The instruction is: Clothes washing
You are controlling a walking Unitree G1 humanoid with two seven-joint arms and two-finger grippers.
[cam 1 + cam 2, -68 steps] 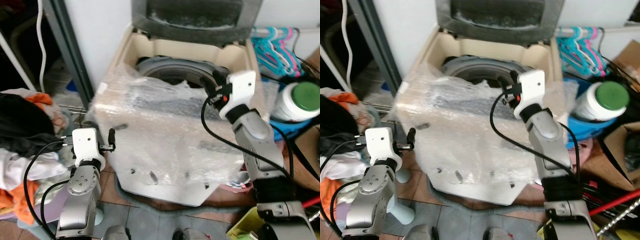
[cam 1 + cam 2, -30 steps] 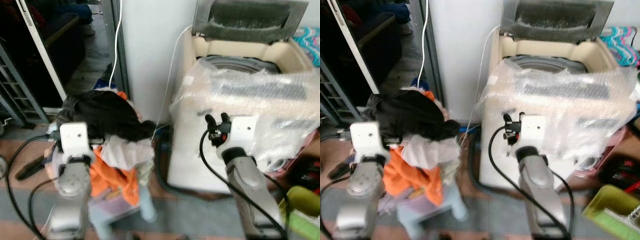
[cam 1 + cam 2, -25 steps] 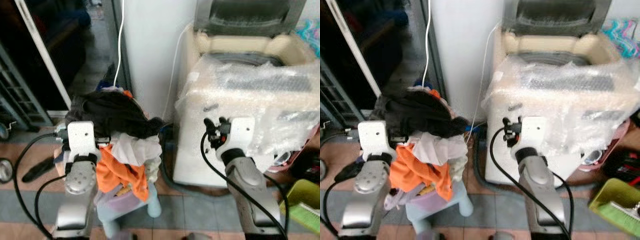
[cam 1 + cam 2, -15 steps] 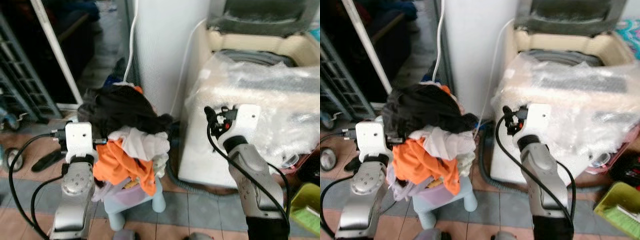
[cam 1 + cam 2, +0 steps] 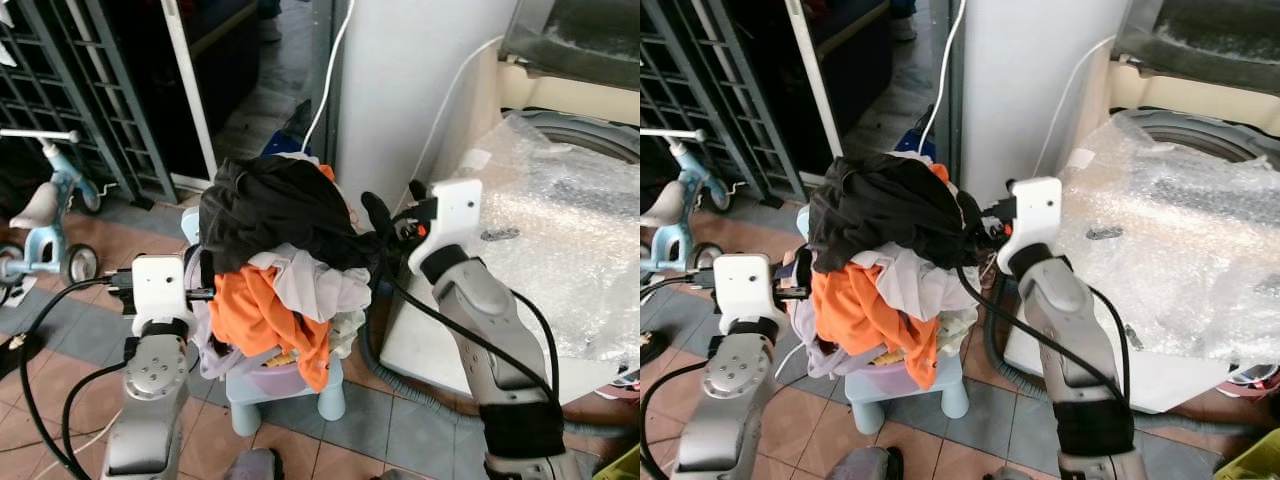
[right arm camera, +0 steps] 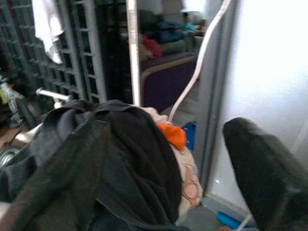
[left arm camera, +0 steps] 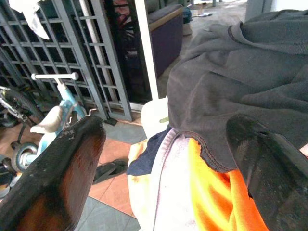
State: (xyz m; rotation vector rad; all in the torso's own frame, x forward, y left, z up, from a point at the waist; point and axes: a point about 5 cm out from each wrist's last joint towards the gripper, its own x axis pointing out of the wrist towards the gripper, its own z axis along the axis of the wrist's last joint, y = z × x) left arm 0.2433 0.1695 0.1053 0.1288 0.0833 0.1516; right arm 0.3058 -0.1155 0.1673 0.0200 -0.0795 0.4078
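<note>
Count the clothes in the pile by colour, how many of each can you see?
Black garment: 1
Orange garment: 1
White garment: 1
Lavender garment: 1
Pale green garment: 1
Total: at least 5 colours showing on the pile; more may be hidden underneath.

Matt dark knit cloth [image 5: 270,210] tops the pile; clear bubble wrap [image 5: 560,240] covers the glossy washer [image 5: 450,350].

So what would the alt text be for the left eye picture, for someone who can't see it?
A heap of laundry, a black garment over white and orange clothes, sits on a pale blue plastic stool, with the robot's open left gripper and open right gripper on either side of it. To the right stands a top-loading washing machine draped in bubble wrap.
</note>
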